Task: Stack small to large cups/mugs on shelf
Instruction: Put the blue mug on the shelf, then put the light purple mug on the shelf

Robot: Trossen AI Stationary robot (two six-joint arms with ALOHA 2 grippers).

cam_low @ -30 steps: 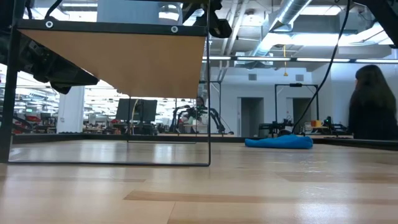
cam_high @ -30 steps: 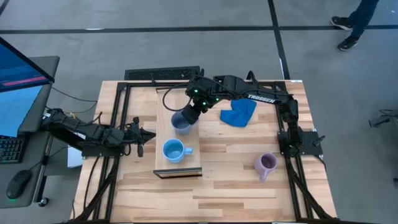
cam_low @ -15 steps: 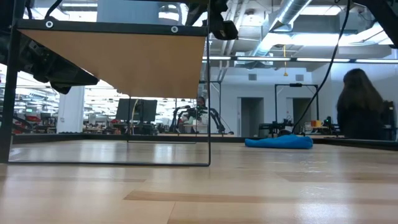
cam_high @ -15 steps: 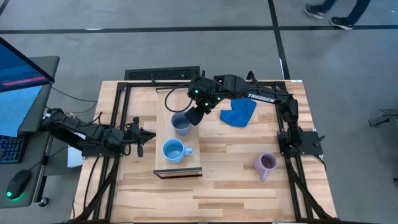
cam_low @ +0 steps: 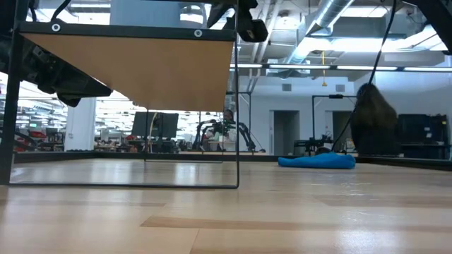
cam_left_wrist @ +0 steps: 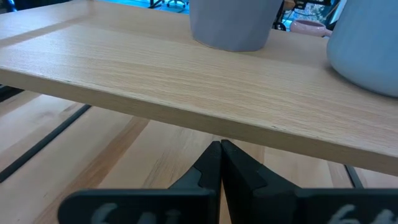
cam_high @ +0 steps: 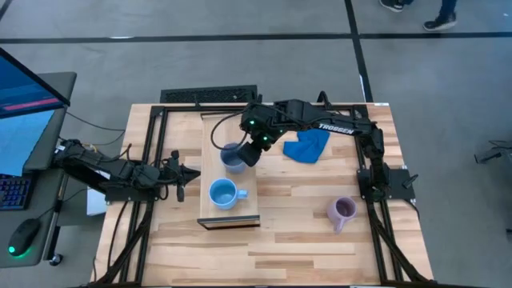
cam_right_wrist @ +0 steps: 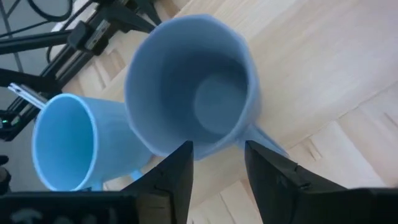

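On the shelf (cam_high: 210,172), the right gripper (cam_high: 250,152), fingers spread, sits at three o'clock of the slate-blue mug (cam_high: 232,158), the sky-blue mug (cam_high: 223,194) at six; the gripper is moving down to the slate-blue mug, and next comes gripping and shifting it on the shelf.

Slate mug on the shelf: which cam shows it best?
Right wrist view: the slate mug fills it, mouth, inside and handle visible. High view shows it small, partly under the right gripper. Left wrist shows only its base. Low view: hidden.
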